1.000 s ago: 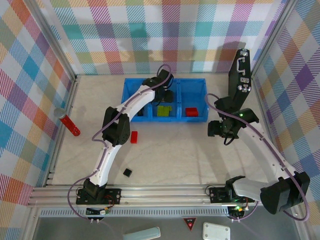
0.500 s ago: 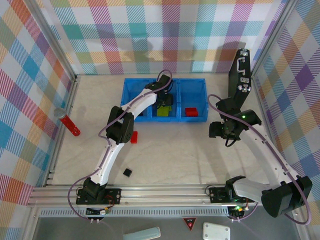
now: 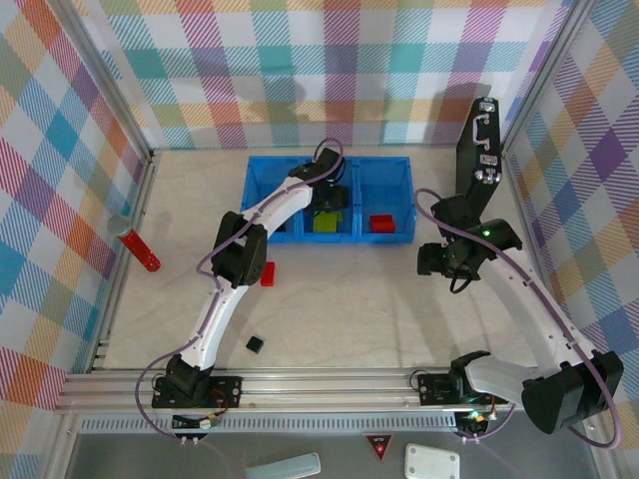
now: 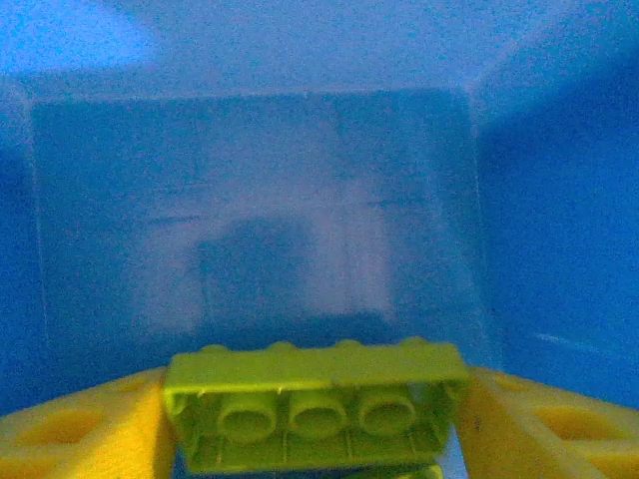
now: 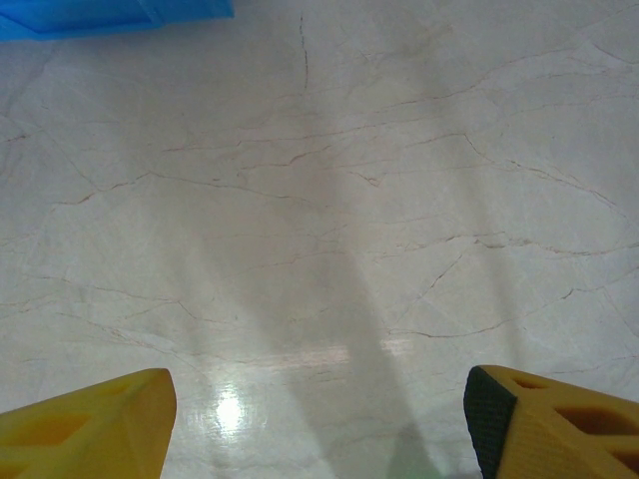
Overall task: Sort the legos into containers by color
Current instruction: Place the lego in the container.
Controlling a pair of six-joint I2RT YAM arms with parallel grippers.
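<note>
One green brick [image 4: 315,419], bottom centre, sits between the fingers of the left gripper [image 4: 312,389] inside the tray [image 4: 250,200]. I cannot tell if it is gripped. It may snag and lift out. The right gripper [image 5: 319,384] hangs released.

From overhead we see the whole table [image 3: 349,299], with the blue tray [image 3: 384,161] that all views share. Our left wrist camera peers close inside it; our right looks down just beside its corner.
</note>
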